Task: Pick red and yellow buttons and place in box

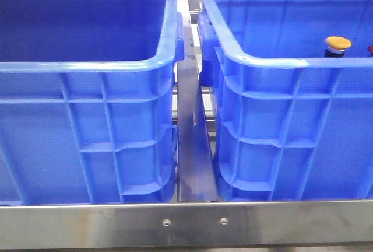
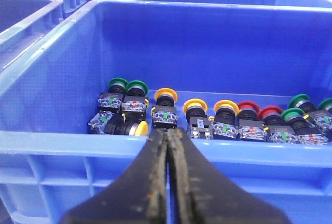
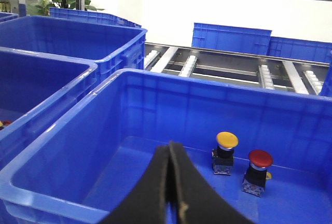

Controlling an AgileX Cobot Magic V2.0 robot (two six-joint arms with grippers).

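A yellow button (image 3: 226, 152) and a red button (image 3: 259, 169) stand upright, side by side, on the floor of the box (image 3: 155, 86). My right gripper (image 3: 170, 145) hovers shut and empty over that box's near side, apart from both. In the front view this box (image 1: 262, 59) is on the right, with the yellow button (image 1: 338, 44) showing above its rim and the red button (image 1: 370, 49) at the frame edge. My left gripper (image 2: 167, 133) is shut and empty just outside the near rim of a second blue crate (image 2: 52, 141). Neither arm shows in the front view.
The second crate holds a row of several yellow (image 2: 166, 95), red (image 2: 248, 108) and green (image 2: 118, 84) buttons. A metal rail (image 1: 192, 135) runs between the two crates, and a steel edge (image 1: 192, 223) crosses the front. Beyond them are a roller conveyor (image 3: 233, 68) and more blue crates (image 3: 231, 37).
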